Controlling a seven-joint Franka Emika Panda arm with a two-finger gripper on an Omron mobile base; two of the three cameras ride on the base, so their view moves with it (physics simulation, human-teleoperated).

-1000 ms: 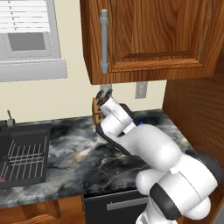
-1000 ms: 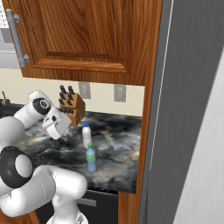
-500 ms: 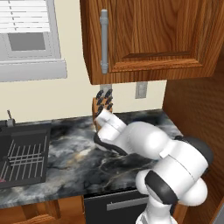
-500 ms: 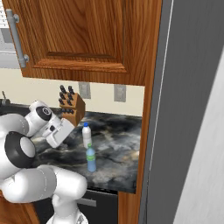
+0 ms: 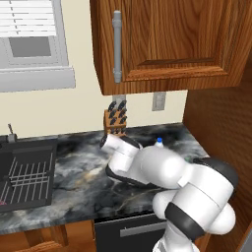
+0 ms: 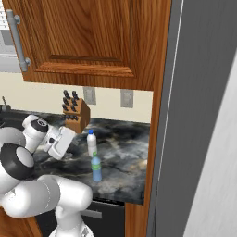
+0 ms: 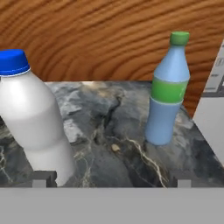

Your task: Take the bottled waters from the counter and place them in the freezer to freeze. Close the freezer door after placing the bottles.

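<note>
Claw nearer bottles, knife block behind

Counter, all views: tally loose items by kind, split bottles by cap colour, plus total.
White bottle, blue cap: 1
Blue-green bottle, green cap: 1
Knife block: 1
Total: 3, all upright on the counter

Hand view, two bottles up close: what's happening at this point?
The end effector is open and holds nothing, low over the counter and facing both bottles. The white bottle stands nearest, by one fingertip; the blue-green bottle stands apart, further along. Both are upright on the counter, neither gripped. From the right base view, the freezer is beside the counter's end.
</note>
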